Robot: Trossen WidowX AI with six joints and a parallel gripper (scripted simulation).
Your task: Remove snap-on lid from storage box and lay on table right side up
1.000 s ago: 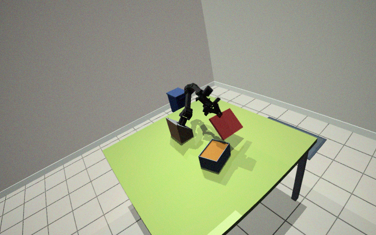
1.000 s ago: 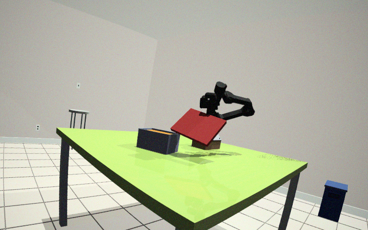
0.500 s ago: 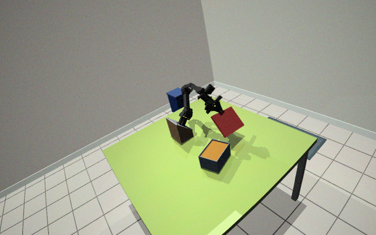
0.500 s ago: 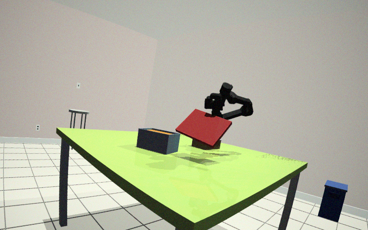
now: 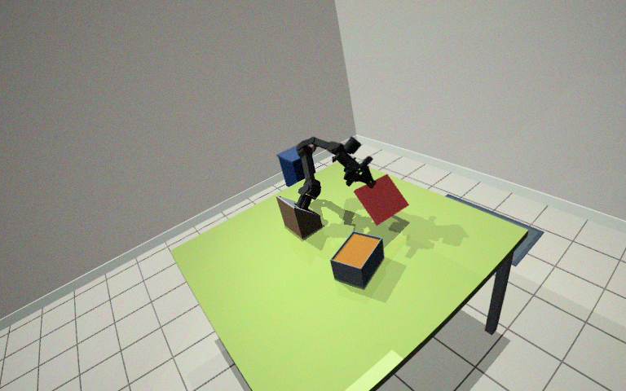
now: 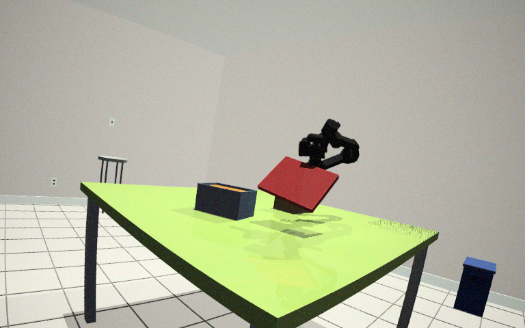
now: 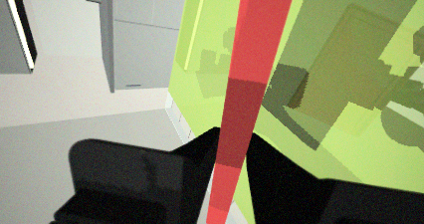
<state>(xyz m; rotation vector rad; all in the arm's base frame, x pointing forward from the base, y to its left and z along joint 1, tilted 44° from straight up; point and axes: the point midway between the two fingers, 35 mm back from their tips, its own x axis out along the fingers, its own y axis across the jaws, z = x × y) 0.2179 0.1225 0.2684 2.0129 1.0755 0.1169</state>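
The storage box (image 5: 349,272) (image 6: 219,203) is dark blue, stands upright and open on the table, and shows orange inside. The red lid (image 5: 381,199) (image 6: 298,182) (image 7: 249,50) is off the box and held in the air, steeply tilted, beyond the box in the top view and to its right in the exterior view. My gripper (image 5: 372,184) (image 6: 313,164) (image 7: 233,135) is shut on the lid at its upper edge. In the wrist view the lid shows edge-on between the black fingers. The lid's lower corner hangs above the table.
The green table (image 5: 267,300) (image 6: 155,215) carries the arm's brown wedge-shaped base (image 5: 293,218) (image 6: 288,205), left of the box in the top view. A blue bin (image 5: 291,167) (image 6: 474,286) stands on the floor off the table. A stool (image 6: 112,158) stands beyond the table.
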